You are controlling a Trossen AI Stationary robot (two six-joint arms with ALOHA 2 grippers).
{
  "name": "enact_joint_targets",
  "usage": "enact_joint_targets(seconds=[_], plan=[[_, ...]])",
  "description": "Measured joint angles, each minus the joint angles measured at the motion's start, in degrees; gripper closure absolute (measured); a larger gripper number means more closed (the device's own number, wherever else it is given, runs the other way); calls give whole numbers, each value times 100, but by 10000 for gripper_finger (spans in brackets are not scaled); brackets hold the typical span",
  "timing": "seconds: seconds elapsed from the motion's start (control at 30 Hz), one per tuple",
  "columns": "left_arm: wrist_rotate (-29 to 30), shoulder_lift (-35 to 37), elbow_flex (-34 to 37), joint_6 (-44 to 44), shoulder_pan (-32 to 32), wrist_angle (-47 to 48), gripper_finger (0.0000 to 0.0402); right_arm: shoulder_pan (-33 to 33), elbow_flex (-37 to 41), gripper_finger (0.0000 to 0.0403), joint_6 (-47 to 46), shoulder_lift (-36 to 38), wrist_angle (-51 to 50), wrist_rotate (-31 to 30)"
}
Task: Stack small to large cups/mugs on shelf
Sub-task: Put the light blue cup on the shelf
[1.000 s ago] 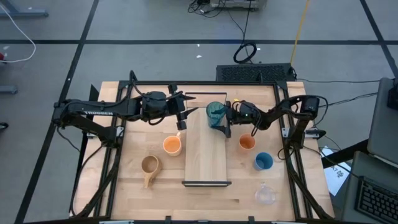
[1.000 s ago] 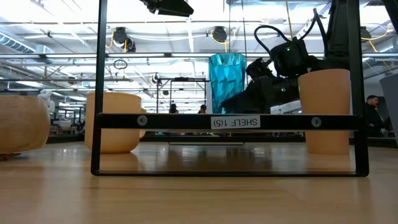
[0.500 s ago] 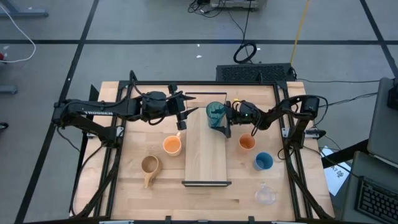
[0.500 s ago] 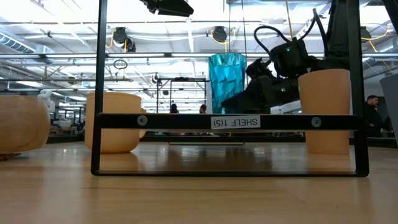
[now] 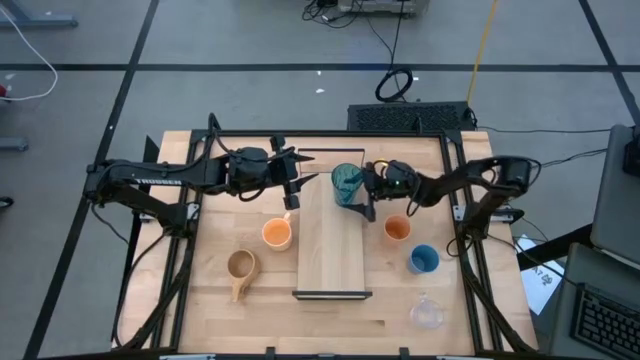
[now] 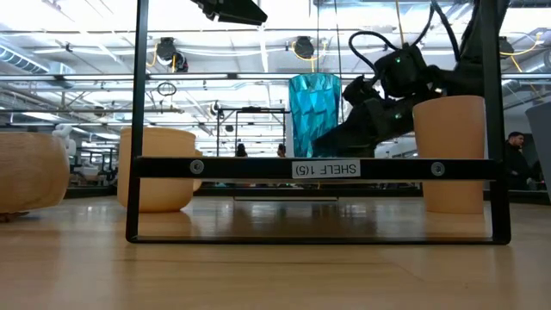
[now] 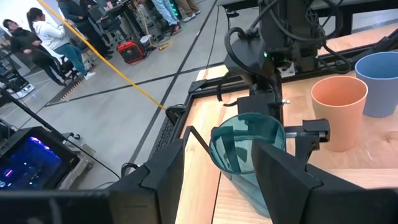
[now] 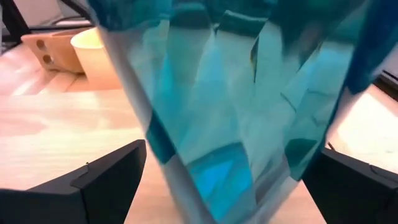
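The teal tumbler (image 5: pixel 346 182) stands upright on the far end of the light-wood shelf (image 5: pixel 333 250). My right gripper (image 5: pixel 360 188) comes at it from the table's right, open. Its two fingers (image 8: pixel 99 180) stand on either side of the tumbler's lower body (image 8: pixel 230 124) with a gap on each side. My left gripper (image 5: pixel 295 188) hovers open above the table just left of the shelf's far end, with nothing between its fingers (image 7: pixel 280 174). The orange mug (image 5: pixel 277 233) and tan mug (image 5: pixel 240 266) sit left of the shelf. The orange cup (image 5: pixel 397 229), blue cup (image 5: pixel 423 259) and clear glass (image 5: pixel 426 313) sit right of it.
A dark rail (image 6: pixel 314 169) closes the shelf's near end. The orange cup (image 6: pixel 449 151) stands close beside my right arm. A dark frame edges the table's far side (image 5: pixel 330 135). People stand in the room beyond the table (image 7: pixel 50 37).
My right gripper has opened a little wider beside the teal tumbler. The tumbler stands where it was on the shelf.
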State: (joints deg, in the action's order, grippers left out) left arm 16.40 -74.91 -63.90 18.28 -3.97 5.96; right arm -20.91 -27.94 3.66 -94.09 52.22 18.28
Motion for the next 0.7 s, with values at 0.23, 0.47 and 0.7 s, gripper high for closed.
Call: enact_joint_targets(seconds=[0.23, 0.47, 0.7], plan=[[0, 0, 0, -2, 20, 0, 213, 0, 0, 3, 166, 619, -1037, -28], [7, 0, 0, -4, 37, 1, 213, -13, 0, 3, 329, 1123, -1800, -171], [17, 0, 0, -42, 37, 38, 213, -15, 0, 3, 522, 1712, -2643, -219]])
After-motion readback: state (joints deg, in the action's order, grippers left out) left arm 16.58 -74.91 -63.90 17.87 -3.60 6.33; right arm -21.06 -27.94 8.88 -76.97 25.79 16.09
